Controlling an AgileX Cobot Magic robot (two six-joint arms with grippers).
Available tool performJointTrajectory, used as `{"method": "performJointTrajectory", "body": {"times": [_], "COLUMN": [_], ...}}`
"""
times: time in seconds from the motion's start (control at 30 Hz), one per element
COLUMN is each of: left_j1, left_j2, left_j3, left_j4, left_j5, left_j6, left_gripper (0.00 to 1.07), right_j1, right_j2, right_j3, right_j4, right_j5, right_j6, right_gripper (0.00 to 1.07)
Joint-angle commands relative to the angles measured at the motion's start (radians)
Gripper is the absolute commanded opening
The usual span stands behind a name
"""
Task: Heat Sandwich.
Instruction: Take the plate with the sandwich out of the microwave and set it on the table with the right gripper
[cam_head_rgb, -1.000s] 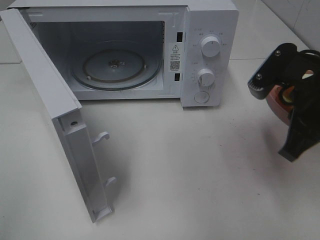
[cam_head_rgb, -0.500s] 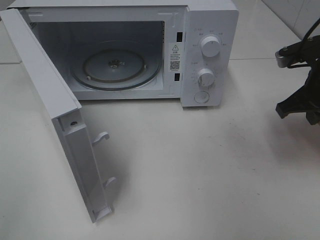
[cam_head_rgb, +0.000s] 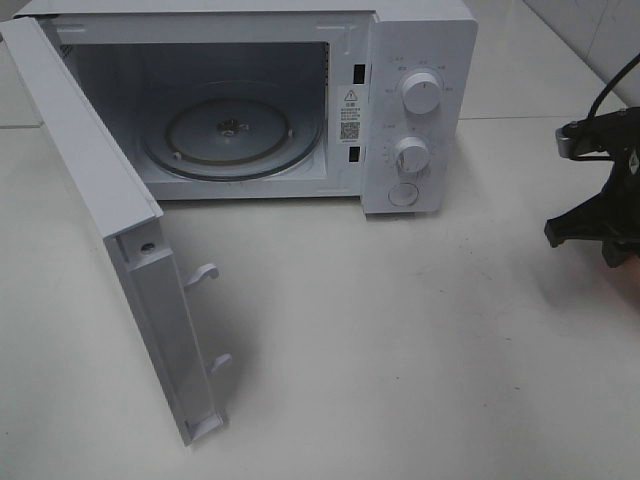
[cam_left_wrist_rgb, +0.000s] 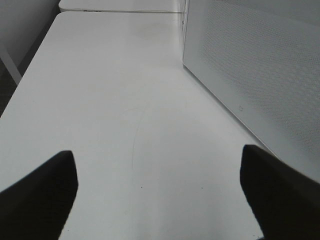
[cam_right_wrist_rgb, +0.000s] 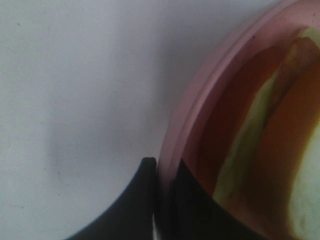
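Note:
The sandwich (cam_right_wrist_rgb: 270, 125) lies on a round pink plate (cam_right_wrist_rgb: 200, 105); in the right wrist view I see its white bread, orange crust and red filling close up. My right gripper (cam_right_wrist_rgb: 165, 175) is shut on the plate's rim, one dark finger outside it and one inside. In the high view only the right arm (cam_head_rgb: 600, 210) shows, at the far right edge, with a sliver of the plate below it. My left gripper (cam_left_wrist_rgb: 160, 200) is open over bare table, with nothing between its fingers (cam_left_wrist_rgb: 45, 190).
A white microwave (cam_head_rgb: 420, 60) stands at the back, its door (cam_head_rgb: 100, 220) swung wide open toward the front left. The glass turntable (cam_head_rgb: 232, 135) inside is bare. Beside my left gripper is the microwave's open door.
My right arm has moved to the right and lower, carrying the plate almost out of the high view. The microwave and the left gripper have not moved.

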Motion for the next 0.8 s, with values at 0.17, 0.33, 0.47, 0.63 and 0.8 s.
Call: {"method": "performJointTrajectory", "body": {"times": [0.17,0.33,0.47,0.63,0.8], "left_j1": [0.003,0.003,0.003,0.003,0.003], "left_j2": [-0.016,-0.016,-0.016,-0.016,-0.016], "left_j3": [0.004,0.004,0.004,0.004,0.004], "left_j4": [0.000,0.000,0.000,0.000,0.000], "left_j5": [-0.014,-0.014,-0.014,-0.014,-0.014], "left_j6": [0.002,0.002,0.002,0.002,0.002], "left_gripper": [0.82,0.82,0.82,0.82,0.82], "right_j1": [-0.005,-0.005,-0.005,-0.004,-0.002], "right_j2": [0.058,0.071,0.071,0.063,0.030], "right_j3": [-0.009,-0.009,-0.009,-0.009,-0.009], "right_j4": [-0.027,-0.024,-0.023,0.034,0.143], "right_j5": [-0.045,-0.052,-0.050,-0.041,-0.042], "right_j6": [0.058,0.066,0.059,0.054,-0.022], "right_gripper": [0.03,0.18,0.32,0.59,0.67]}}
